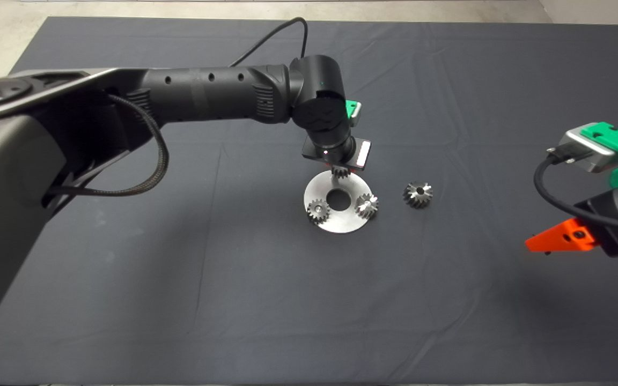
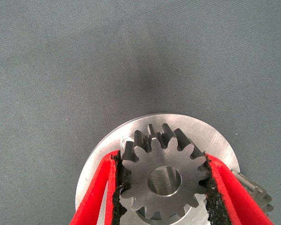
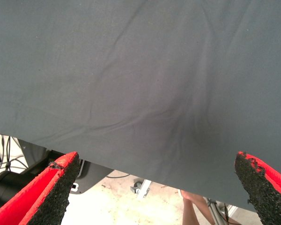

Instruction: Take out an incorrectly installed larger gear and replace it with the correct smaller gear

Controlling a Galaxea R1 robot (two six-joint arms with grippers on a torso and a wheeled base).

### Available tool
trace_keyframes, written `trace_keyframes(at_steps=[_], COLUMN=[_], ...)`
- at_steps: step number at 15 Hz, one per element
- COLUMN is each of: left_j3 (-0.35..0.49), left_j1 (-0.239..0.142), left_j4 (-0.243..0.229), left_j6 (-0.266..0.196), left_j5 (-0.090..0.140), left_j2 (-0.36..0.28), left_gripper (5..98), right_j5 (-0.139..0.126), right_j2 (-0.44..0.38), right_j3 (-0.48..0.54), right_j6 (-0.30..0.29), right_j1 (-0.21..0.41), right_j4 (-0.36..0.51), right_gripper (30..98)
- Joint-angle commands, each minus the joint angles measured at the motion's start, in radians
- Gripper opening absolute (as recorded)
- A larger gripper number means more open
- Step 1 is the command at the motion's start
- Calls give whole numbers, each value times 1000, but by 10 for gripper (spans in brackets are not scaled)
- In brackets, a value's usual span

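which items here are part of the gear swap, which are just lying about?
In the job:
- smaller gear, held in left gripper
- larger gear, off on the mat
- steel disc

Lying about:
- two other gears on the disc
- right gripper, idle

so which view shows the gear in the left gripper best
The left wrist view: the smaller gear fills it, teeth and centre hole clear, clamped in the left gripper over the steel disc. The head view shows only a sliver of it under the wrist. The right wrist view misses it.
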Motion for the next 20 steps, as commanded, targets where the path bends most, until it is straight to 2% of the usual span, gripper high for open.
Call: trace_keyframes(at_steps=[1, 4, 10, 13, 14, 16, 20], left_j3=[11, 28, 20, 14, 13, 16, 14], left_j1=[-17, -6, -3, -1, -1, -1, -6], left_j4=[-6, -6, -5, -3, -3, -2, 0], left_j6=[11, 44, 47, 65, 65, 65, 67], left_j5=[-1, 10, 18, 19, 22, 47, 48], left_j2=[5, 5, 5, 4, 5, 5, 5], left_gripper=[352, 352, 352, 352, 352, 352, 352], right_j5=[-37, -37, -37, -37, -37, -37, -37], right_j2=[-2, -1, -1, -2, -2, -2, -4], right_j3=[4, 4, 6, 5, 5, 6, 6], right_j6=[6, 6, 6, 6, 6, 6, 6], right_j1=[20, 20, 20, 20, 20, 20, 20], right_j4=[35, 33, 33, 33, 33, 33, 33], right_gripper=[878, 878, 878, 878, 878, 878, 878])
